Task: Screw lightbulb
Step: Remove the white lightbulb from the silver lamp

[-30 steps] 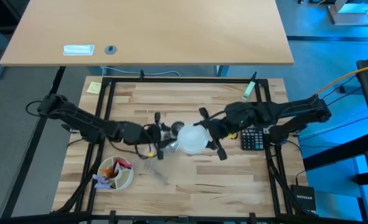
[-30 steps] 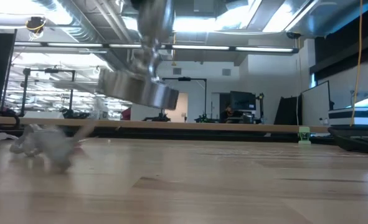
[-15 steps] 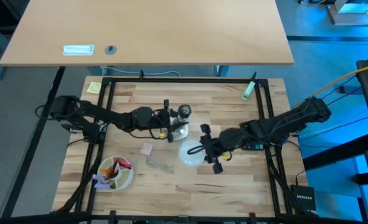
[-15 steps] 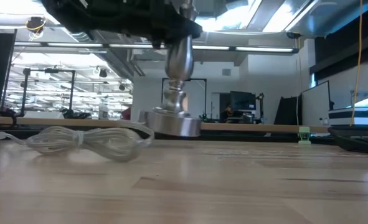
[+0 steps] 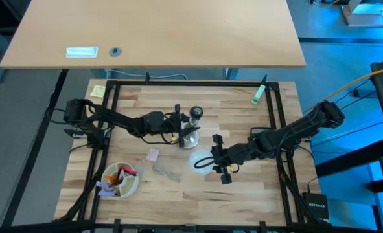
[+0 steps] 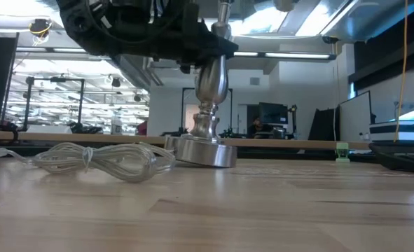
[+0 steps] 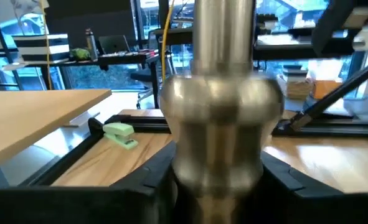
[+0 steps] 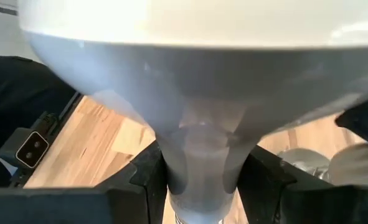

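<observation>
The shiny silver stand [image 5: 191, 127] stands upright on its round foot [image 6: 205, 152] on the wooden table, its black socket top [image 5: 195, 114] up. My left gripper [image 5: 183, 128] comes from the table's left and is shut on its stem [image 7: 218, 168]. The white matte lightbulb [image 5: 200, 160] is in front of the stand, toward the near edge, in my shut right gripper [image 5: 213, 160]. In the right wrist view the bulb's dome [image 8: 196, 37] fills the frame's top. My left gripper pinches the stand's stem [image 7: 216, 177] between its two fingers [image 7: 149, 186], just under the rounded bulge [image 7: 220, 102]. The fingers come level from the table's left, across the stem. The stand is upright with its foot on the table. My right gripper pinches the bulb's narrow neck [image 8: 199, 155] between its two fingers [image 8: 147, 174], just below the dome. The fingers come slanting down from the table's right, across the bulb. The dome is up and the base down; the base end runs out of frame.
A loose coil of clear cord [image 6: 101, 158] lies on the table beside the stand's foot. A white bowl [image 5: 120, 180] with small items sits at the near left. A yellow note [image 5: 98, 90] and a green object [image 5: 259, 94] lie near the far edge.
My left gripper has carried the stand from the table's middle toward the far edge and down; the stand, tilted and lifted before, now stands upright on its foot. My right gripper has drawn the bulb away from the stand toward the near edge. The cord has settled on the table.
</observation>
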You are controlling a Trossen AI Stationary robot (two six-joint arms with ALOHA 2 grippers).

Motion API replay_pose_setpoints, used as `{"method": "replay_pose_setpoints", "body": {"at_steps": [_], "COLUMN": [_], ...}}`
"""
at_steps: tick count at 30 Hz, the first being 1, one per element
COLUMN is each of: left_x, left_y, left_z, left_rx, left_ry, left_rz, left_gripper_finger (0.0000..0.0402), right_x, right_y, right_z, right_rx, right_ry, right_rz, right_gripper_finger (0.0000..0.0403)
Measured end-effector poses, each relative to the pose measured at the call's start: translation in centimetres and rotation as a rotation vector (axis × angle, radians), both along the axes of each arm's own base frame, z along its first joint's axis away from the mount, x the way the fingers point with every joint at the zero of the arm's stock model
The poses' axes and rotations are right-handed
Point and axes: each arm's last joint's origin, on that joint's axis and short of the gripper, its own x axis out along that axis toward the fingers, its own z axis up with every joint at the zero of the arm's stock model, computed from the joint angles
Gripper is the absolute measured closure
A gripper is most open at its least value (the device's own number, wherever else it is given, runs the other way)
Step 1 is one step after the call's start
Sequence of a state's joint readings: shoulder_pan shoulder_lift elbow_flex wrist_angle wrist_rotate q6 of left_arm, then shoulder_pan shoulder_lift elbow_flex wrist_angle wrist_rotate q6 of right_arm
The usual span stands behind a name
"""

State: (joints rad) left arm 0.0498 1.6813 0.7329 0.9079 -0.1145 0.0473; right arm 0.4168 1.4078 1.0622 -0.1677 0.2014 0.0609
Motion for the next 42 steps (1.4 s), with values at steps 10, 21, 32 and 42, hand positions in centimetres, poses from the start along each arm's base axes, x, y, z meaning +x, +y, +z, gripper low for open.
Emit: {"method": "replay_pose_setpoints", "body": {"at_steps": [10, 21, 32, 42], "left_x": [-0.9, -4.5, -8.6, -8.7], "left_y": [0.0, -0.3, -2.1, -4.2], "left_z": [0.3, 2.9, 5.0, 5.0], "left_rx": [0.001, -0.140, -0.285, -0.271], "left_ry": [0.112, 0.297, 0.421, 0.424], "left_rz": [0.006, 0.028, 0.018, -0.019], "left_gripper_finger": [0.0154, 0.0142, 0.0142, 0.0141], "right_x": [-0.1, -0.4, -0.1, 0.2], "right_y": [-0.1, -0.7, -5.7, -10.8], "right_z": [-0.4, -1.1, -5.9, -9.9], "right_rx": [-0.009, -0.053, -0.169, -0.156], "right_ry": [0.006, 0.077, 0.502, 0.849], "right_rz": [-0.042, -0.164, -0.356, -0.376], "right_gripper_finger": [0.0250, 0.0250, 0.0250, 0.0250]}}
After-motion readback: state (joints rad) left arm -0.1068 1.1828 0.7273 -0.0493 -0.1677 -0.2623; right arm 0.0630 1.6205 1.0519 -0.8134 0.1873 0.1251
